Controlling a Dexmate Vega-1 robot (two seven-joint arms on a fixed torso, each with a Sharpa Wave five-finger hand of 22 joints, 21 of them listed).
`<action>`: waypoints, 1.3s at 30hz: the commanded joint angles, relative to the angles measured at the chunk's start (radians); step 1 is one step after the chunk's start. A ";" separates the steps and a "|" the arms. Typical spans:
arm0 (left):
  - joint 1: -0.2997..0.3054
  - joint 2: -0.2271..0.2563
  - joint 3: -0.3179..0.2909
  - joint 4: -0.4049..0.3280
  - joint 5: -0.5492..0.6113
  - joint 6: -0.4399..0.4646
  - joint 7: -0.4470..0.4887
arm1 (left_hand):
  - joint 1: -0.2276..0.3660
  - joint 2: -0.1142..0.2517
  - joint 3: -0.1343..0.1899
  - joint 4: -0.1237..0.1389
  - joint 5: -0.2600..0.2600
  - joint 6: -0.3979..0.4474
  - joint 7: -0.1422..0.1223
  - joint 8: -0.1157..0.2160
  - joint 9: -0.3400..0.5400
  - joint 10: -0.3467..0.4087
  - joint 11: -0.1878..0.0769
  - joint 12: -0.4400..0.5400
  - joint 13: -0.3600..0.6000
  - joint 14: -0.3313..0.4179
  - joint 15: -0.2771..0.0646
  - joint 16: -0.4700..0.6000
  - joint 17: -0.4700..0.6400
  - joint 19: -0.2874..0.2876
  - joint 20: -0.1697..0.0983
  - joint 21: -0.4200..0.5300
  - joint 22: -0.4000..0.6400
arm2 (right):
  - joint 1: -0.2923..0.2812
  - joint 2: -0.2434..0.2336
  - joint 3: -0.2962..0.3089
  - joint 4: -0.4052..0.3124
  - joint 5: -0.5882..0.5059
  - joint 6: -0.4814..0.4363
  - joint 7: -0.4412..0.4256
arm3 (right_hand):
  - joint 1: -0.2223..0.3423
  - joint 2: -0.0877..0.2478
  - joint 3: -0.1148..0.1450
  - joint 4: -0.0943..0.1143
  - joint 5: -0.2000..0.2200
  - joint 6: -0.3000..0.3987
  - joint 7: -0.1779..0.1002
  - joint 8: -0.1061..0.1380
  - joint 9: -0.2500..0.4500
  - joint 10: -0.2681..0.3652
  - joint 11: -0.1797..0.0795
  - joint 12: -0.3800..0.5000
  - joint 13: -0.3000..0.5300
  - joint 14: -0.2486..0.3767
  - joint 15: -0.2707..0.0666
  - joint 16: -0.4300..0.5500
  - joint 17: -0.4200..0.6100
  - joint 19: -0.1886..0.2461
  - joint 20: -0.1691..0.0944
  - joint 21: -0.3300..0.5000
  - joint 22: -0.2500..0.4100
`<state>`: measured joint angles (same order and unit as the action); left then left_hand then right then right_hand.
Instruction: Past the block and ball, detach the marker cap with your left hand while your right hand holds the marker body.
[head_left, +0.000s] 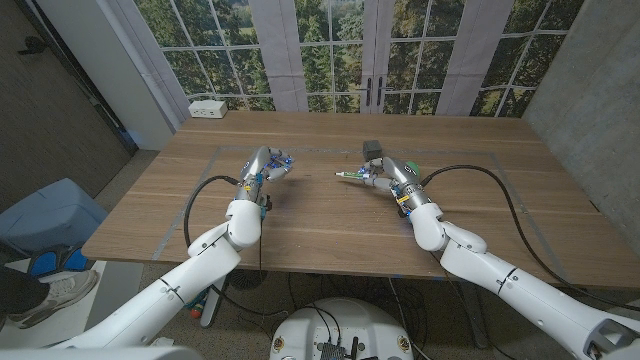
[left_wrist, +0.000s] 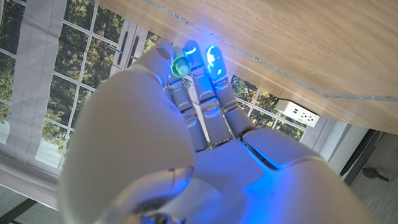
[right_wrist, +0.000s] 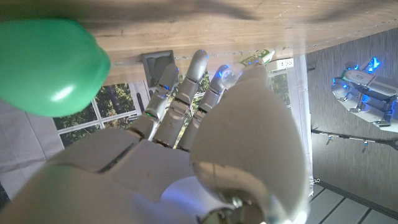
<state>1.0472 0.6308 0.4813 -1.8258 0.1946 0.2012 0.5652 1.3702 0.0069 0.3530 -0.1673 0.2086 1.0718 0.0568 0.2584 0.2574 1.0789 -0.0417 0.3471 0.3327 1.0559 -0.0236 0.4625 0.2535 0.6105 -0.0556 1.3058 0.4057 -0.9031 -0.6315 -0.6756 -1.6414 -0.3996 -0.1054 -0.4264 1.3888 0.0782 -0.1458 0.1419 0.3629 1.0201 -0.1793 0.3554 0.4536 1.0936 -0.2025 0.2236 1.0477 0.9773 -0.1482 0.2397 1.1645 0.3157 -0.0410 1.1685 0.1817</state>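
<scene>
No containers on the table (head_left: 330, 215), nothing held inside anything

Left hand (head_left: 268, 166) is raised just off the wood left of centre, fingers curled together and lit blue; in the left wrist view its fingertips (left_wrist: 211, 59) pinch a small green marker cap (left_wrist: 180, 63), so the cap is off and clamped in that hand (left_wrist: 186, 143). Left arm comes in from the bottom left corner, black cable looping beside the forearm

Right hand (head_left: 388, 174) sits right of centre, well apart from the left hand, fingers closed on the marker body (head_left: 352, 176); the pale body pokes out toward the left hand with its tip bare. In the right wrist view the marker body (right_wrist: 256, 60) shows just past the fingertips (right_wrist: 198, 62) of the hand (right_wrist: 205, 143), close to the table surface. Right arm enters from the bottom right, black cable trailing over the table to the right edge

Grey block (head_left: 372, 150) stands just behind the right hand, near it, cannot tell if touching; it shows again as a grey square block (right_wrist: 157, 62) beyond the fingers. Green ball (right_wrist: 50, 65) looms large and blurred close to the right wrist camera; in the head view it peeks out just behind the right hand

White power strip (head_left: 208, 108) at the far left corner of the table, windows behind. A person's shoe (head_left: 45, 295) at the bottom left on the floor
</scene>
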 joint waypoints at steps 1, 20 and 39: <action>-0.008 -0.006 0.010 0.045 -0.035 -0.016 0.006 | 0.008 0.018 0.006 -0.001 -0.002 -0.015 -0.001 -0.005 0.009 0.023 -0.030 -0.005 0.003 0.150 -0.217 -0.003 0.001 -0.015 -0.127 0.001 -0.007 | 0.033 0.020 -0.015 0.047 0.070 -0.015 0.058 | 0.087 0.086 0.003 0.002 0.002 0.007 0.003 0.004 0.005 0.010 -0.005 0.004 0.000 -0.006 -0.080 -0.002 0.001 -0.001 -0.153 -0.003 0.000; -0.014 -0.011 0.036 0.081 -0.059 0.005 0.009 | 0.000 0.028 0.011 0.001 -0.014 -0.058 -0.004 -0.014 0.041 -0.005 -0.032 -0.026 0.009 0.120 -0.219 -0.033 -0.017 -0.043 -0.123 0.002 -0.042 | 0.048 0.024 0.005 0.092 0.250 -0.007 0.143 | 0.100 0.086 0.009 -0.005 -0.003 0.013 0.007 -0.007 -0.016 0.006 -0.003 -0.012 -0.034 -0.027 -0.083 -0.015 -0.011 0.003 -0.149 -0.008 0.000; -0.039 0.036 0.081 0.009 -0.005 0.189 -0.040 | -0.041 -0.001 -0.021 0.009 -0.021 -0.265 -0.055 -0.075 0.020 -0.274 -0.058 -0.162 -0.038 -0.145 -0.216 -0.160 -0.050 -0.196 -0.124 -0.063 -0.191 | 0.057 -0.006 -0.027 0.053 0.206 -0.060 0.139 | 0.149 0.078 0.073 -0.070 -0.095 -0.023 0.041 -0.049 -0.078 -0.022 0.006 -0.036 -0.186 -0.104 -0.088 -0.056 -0.099 0.031 -0.099 -0.014 -0.007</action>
<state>1.0217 0.6441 0.5376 -1.7781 0.1585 0.2800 0.5502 1.3472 0.0107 0.3376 -0.1603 0.1884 0.8415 0.0096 0.1846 0.2865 0.8546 -0.0960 0.1998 0.3063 0.9727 -0.1457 0.3401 0.2129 0.4459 -0.0458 1.2512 0.2394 -0.8533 -0.6260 -0.6876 -1.5747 -0.1825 -0.1323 -0.2981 1.4728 0.0848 -0.0835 0.0793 0.2787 1.0147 -0.1330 0.3152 0.3798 1.0852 -0.2014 0.1870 0.8683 0.8880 -0.1186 0.1847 1.0775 0.3397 -0.0533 1.1572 0.1729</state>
